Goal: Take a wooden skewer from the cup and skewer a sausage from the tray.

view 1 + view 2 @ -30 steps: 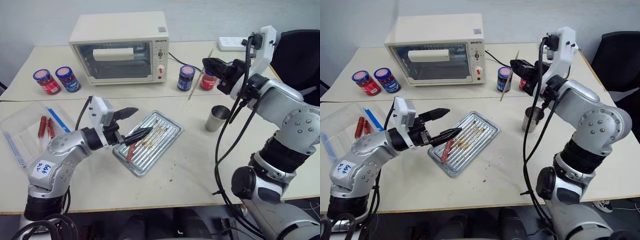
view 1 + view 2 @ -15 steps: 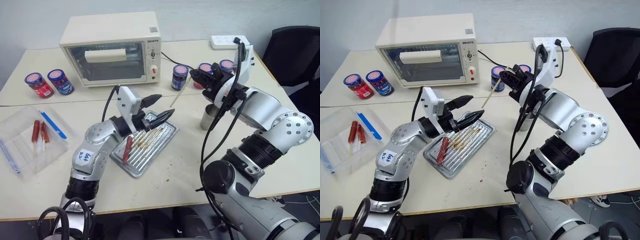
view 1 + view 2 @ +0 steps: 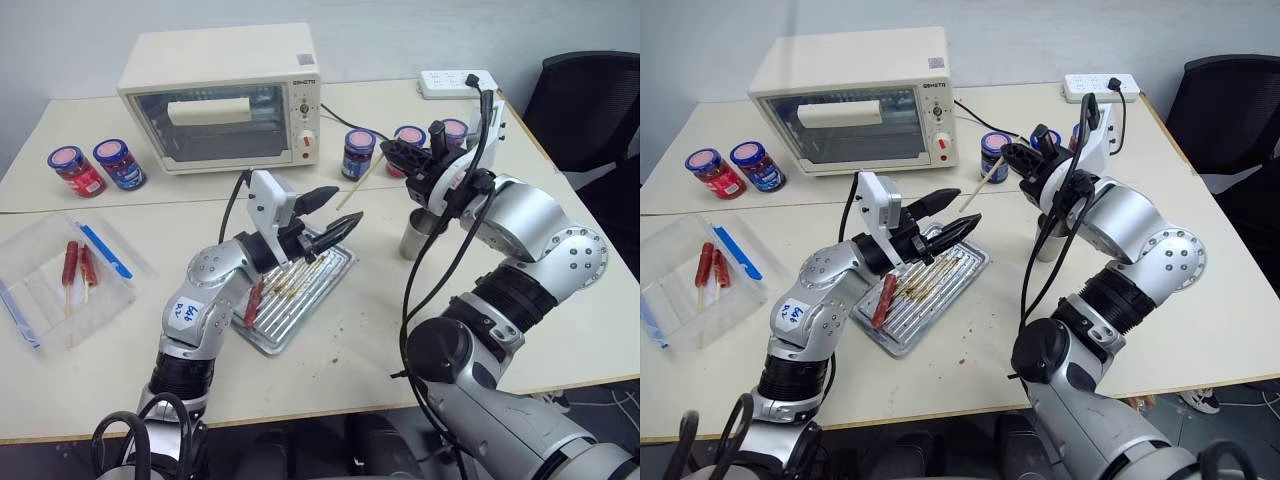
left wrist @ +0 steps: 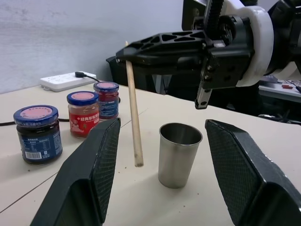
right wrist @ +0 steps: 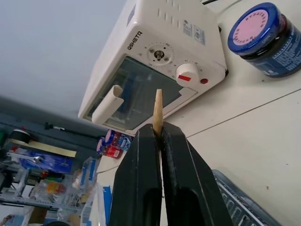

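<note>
My right gripper (image 3: 392, 152) is shut on the wooden skewer (image 3: 358, 184), which slants down and left from it above the table. In the right wrist view the skewer's pale tip (image 5: 158, 104) sticks out past the closed fingers (image 5: 141, 179). My left gripper (image 3: 346, 205) hangs open and empty over the far end of the tray (image 3: 322, 290), close to the skewer's lower end. The steel cup (image 3: 415, 235) stands right of the tray, under the right gripper. One dark-red sausage (image 3: 883, 298) lies at the tray's left side. The left wrist view looks between its fingers (image 4: 89, 174) at the skewer (image 4: 133, 117) and the cup (image 4: 178, 155).
A toaster oven (image 3: 225, 95) stands at the back. Lidded jars sit behind the cup (image 3: 355, 153) and at the far left (image 3: 70, 170). A clear plastic box (image 3: 35, 300) at the left holds skewered sausages. A power strip (image 3: 455, 83) lies at the back right.
The camera has shifted. My left gripper has moved right along the tray toward the skewer, its jaws a little narrower. My right wrist has rolled, still holding the skewer.
</note>
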